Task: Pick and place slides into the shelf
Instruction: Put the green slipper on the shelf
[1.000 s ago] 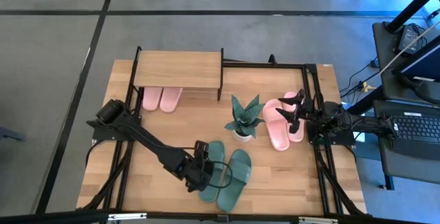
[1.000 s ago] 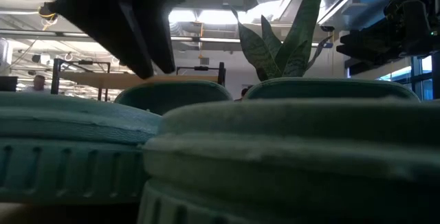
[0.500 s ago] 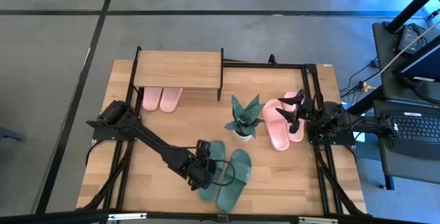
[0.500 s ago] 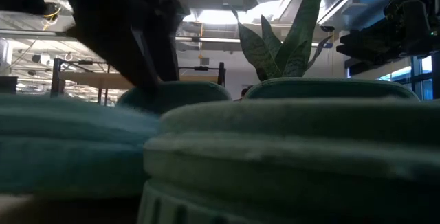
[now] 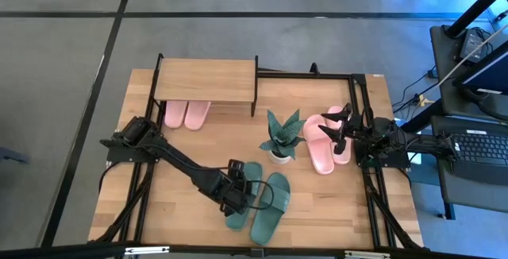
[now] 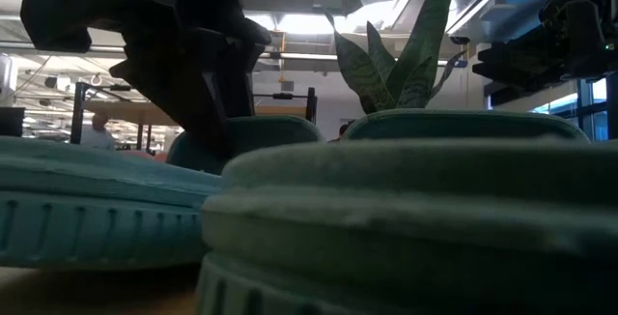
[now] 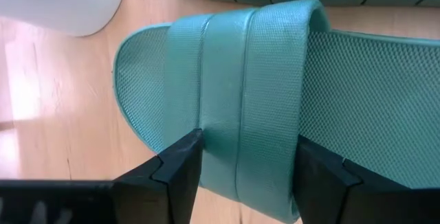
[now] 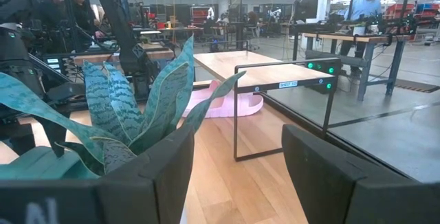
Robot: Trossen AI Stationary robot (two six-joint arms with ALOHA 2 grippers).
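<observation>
From where I stand, the left gripper (image 5: 236, 198) is down at the near edge of the table (image 5: 317, 219), its two dark fingers (image 7: 180, 165) straddling the wide strap of the left-hand dark green slide (image 7: 240, 107). The fingers sit on either side of that strap but have not yet closed on it. From the low camera the arm looms dark over the same slide (image 6: 97, 209), which seems tilted up a little at one end, though I cannot be sure it is off the wood.

Its mate, the second green slide (image 5: 271, 206), lies just beside it on the table, toe pointing toward the potted plant (image 5: 282, 136) in the middle.

The right gripper (image 5: 343, 126) waits over the right side of the table, fingers spread wide with nothing between them, hanging just above one pale pink pair (image 5: 325, 141), which lies next to the plant.

The shelf (image 5: 205, 80) stands at the far left of the table. The other pink pair (image 5: 186, 114) is already tucked on the lower level, heels sticking out from beneath the top board. The top board itself is bare wood
</observation>
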